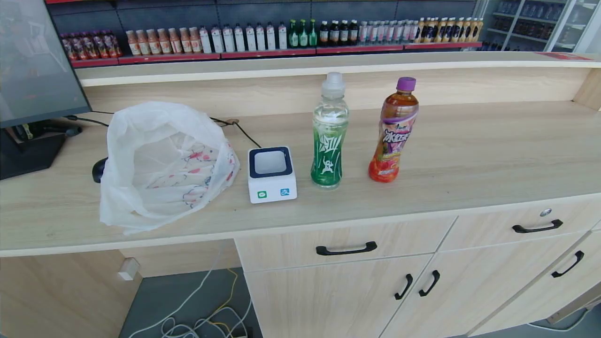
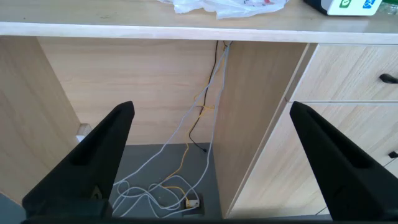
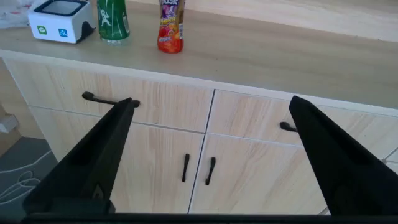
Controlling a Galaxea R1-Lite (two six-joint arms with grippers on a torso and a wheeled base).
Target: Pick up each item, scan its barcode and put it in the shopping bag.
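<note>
Both claws were released. Left claw point(image 2: 208, 165) had jaws wide, low before the bench's front edge, below the shopping bag point(image 1: 159, 164). Right claw point(image 3: 208, 165) was likewise spread, facing the drawers point(image 3: 155, 102). Nothing grasped. Green bottle point(image 1: 329, 136) and orange bottle point(image 1: 394, 131) stood upright mid-bench, near each other, the green one just beside the scanner point(image 1: 272, 174).

Risks, judged: tall narrow bottles would likely tip if nudged. Gripping one could knock its neighbour. The limp bag mouth sagged, so a bottle might snag the rim or drag the bag toward the front edge.

Bench point(image 1: 493, 141) was pale smooth wood. Monitor point(image 1: 37, 61) at back-left corner, drink shelves point(image 1: 281, 35) behind, loose cables point(image 1: 202, 319) on floor below.
</note>
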